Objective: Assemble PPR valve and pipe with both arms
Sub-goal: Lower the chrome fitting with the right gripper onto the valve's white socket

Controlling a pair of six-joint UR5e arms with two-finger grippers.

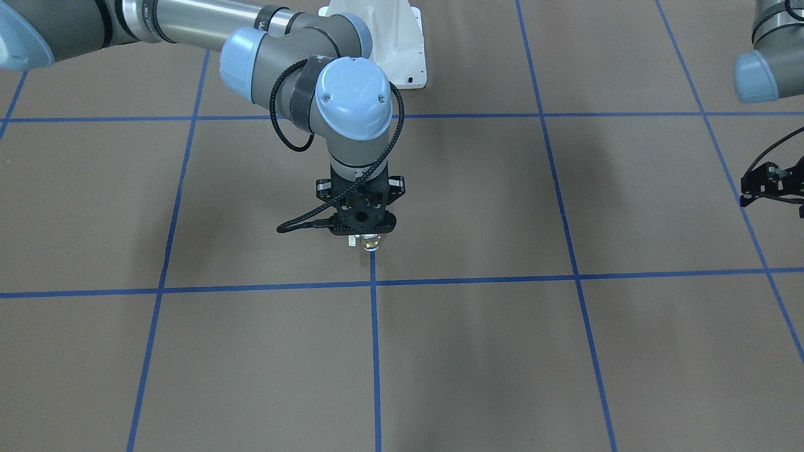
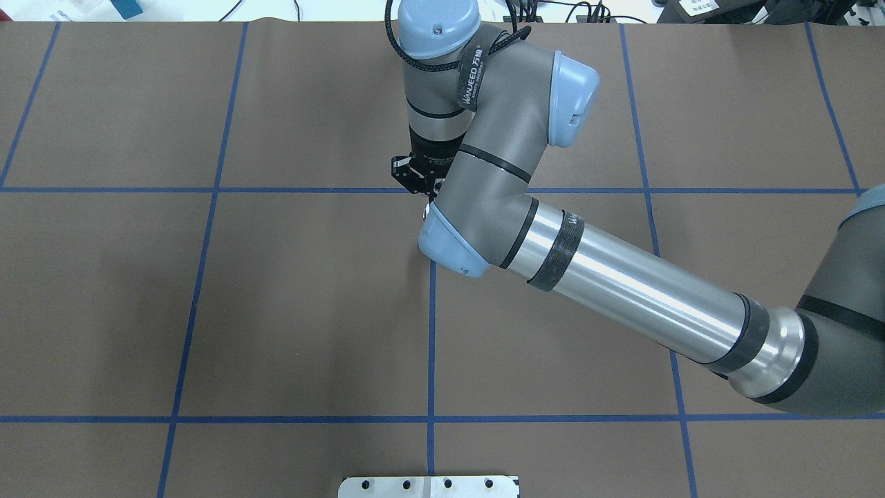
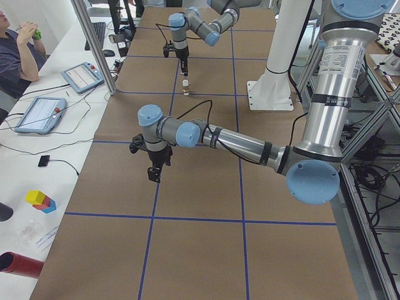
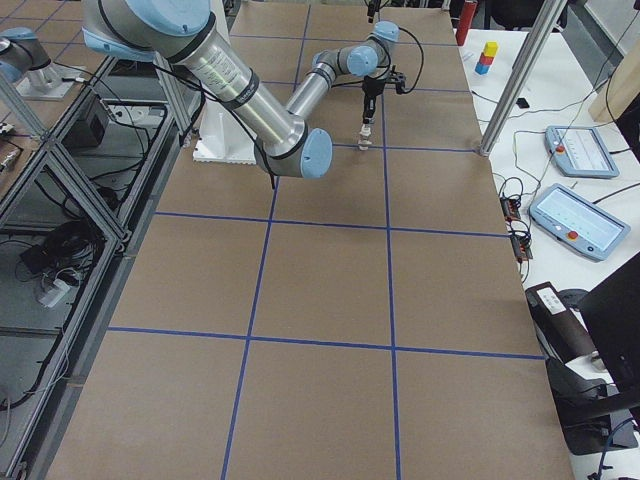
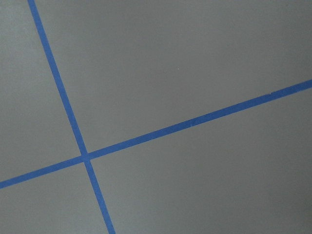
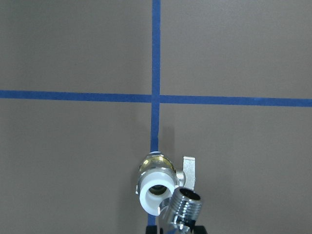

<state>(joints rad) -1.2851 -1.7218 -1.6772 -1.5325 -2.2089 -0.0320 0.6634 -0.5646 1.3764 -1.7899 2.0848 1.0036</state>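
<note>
The PPR valve point(image 6: 156, 192) stands upright on the brown table near where two blue tape lines cross, with its white socket up, brass middle and white side handle. It also shows in the front-facing view point(image 1: 369, 240). The shiny silver pipe point(image 6: 185, 204) sits tilted at the socket's rim, held in my right gripper point(image 1: 366, 233), which hangs straight above the valve. In the overhead view my right arm hides both parts. My left gripper point(image 3: 152, 176) hovers empty above bare table far from the valve, partly cut off in the front-facing view point(image 1: 771, 183). It is open.
The white bolted pedestal base point(image 1: 396, 44) stands behind the valve. Blue tape lines point(image 1: 374, 351) divide the brown table into squares. Tablets point(image 3: 39, 112) and toy blocks point(image 3: 40, 200) lie on a side bench, where an operator sits.
</note>
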